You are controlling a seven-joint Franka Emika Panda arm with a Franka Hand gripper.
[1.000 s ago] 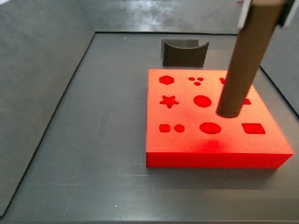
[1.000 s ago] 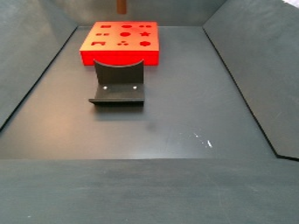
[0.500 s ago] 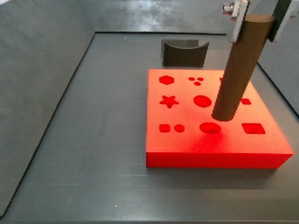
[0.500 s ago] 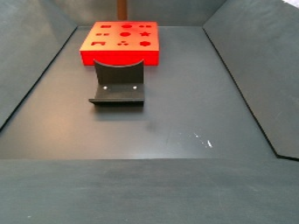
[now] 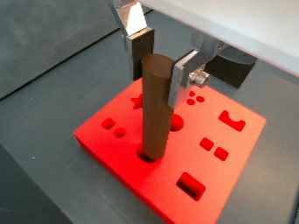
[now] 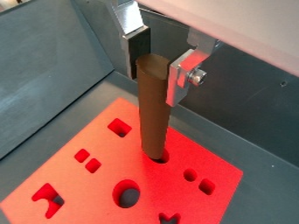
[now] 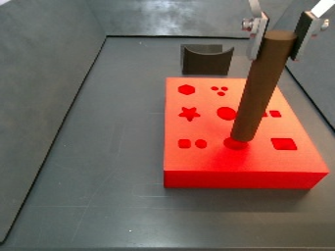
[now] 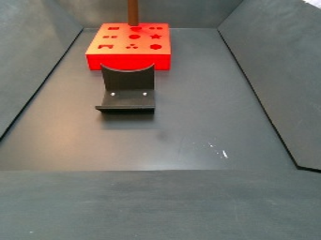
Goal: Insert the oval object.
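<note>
The oval object (image 7: 254,93) is seen standing nearly upright over the red block (image 7: 242,147), its lower end just above the oval hole near the block's front edge in a side view. Its upper end is clamped between the fingers (image 5: 186,77) of the gripper (image 5: 162,63), flat silver plates pressed against either side of the brown rod, as is shown in both wrist views. In a wrist view the rod's foot (image 6: 155,154) is seen over the oval opening in the red surface, not yet entering it. The gripper (image 7: 280,31) is held high above the block, at the upper edge of a side view. Around the oval hole, other cut-outs are visible in the block: a star hole (image 7: 189,114), a small square hole, a small round hole (image 7: 193,143) and a rectangular hole (image 7: 284,144). Behind the block, a dark grey curved block (image 7: 206,58) is seen standing apart from the red one. In the far side view the red block (image 8: 129,45) is found at the far end of the table, with the fixture (image 8: 127,88) placed just in front of it and the rod (image 8: 133,9) rising above the block to the picture's top edge.
</note>
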